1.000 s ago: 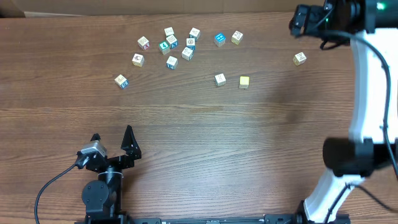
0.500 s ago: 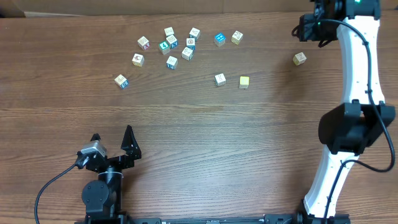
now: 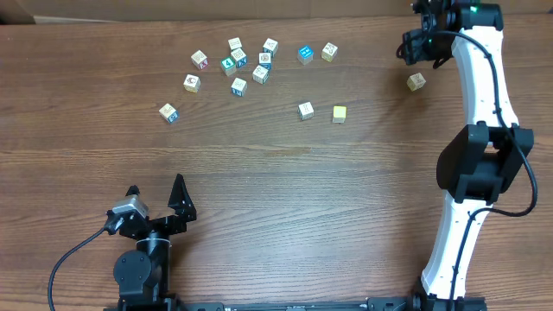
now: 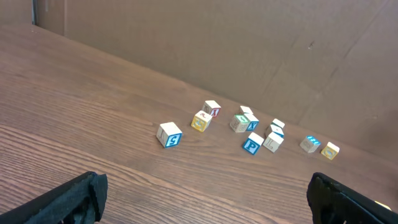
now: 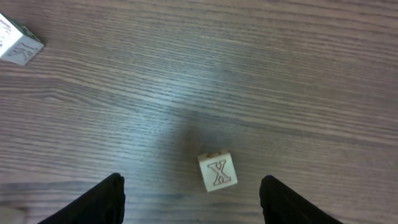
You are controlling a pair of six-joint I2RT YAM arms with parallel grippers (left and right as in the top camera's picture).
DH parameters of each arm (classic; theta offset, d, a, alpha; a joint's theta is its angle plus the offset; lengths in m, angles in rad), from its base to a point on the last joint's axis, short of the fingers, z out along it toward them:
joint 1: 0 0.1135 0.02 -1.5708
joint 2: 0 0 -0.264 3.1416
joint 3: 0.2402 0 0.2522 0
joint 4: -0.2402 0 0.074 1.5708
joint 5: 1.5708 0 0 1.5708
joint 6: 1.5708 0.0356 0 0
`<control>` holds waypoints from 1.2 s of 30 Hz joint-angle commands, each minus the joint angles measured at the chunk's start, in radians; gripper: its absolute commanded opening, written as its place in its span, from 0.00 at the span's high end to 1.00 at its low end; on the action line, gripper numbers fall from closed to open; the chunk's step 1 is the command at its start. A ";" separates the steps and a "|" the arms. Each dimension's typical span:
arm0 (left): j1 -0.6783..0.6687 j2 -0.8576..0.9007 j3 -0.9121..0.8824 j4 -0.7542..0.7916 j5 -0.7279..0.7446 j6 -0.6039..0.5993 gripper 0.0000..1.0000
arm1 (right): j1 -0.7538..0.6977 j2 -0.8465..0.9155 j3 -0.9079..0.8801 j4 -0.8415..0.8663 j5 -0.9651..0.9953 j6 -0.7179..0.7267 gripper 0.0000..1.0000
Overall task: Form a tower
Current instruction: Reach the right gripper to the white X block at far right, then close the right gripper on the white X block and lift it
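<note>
Beneath right tool [image 5: 191, 182], seemingly untouched: X cube [image 5: 217, 172]

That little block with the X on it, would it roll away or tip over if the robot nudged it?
Probably neither: the X block is a cube lying flat on the table, so it should slide. It looks like wood, likely stiff and light. Its flat sides should suit the open right gripper.
</note>
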 commanded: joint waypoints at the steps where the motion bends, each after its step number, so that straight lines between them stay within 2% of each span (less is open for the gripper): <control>1: -0.003 -0.008 -0.003 0.002 0.005 -0.006 0.01 | -0.021 0.014 -0.061 0.045 0.009 -0.027 0.32; 10: -0.003 -0.008 -0.003 0.002 0.005 -0.006 0.00 | -0.074 0.014 -0.248 0.224 0.018 -0.027 0.30; 18: -0.003 -0.008 -0.003 0.002 0.005 -0.006 0.00 | -0.079 0.017 -0.317 0.287 -0.049 -0.028 0.31; 28: -0.003 -0.008 -0.003 0.002 0.005 -0.006 0.00 | -0.077 0.027 -0.327 0.287 -0.076 -0.046 0.48; 31: -0.003 -0.008 -0.003 0.002 0.005 -0.006 0.00 | -0.077 0.027 -0.327 0.287 -0.075 -0.046 0.58; 36: -0.003 -0.008 -0.003 0.002 0.005 -0.006 0.00 | -0.076 0.027 -0.327 0.283 -0.075 -0.026 0.64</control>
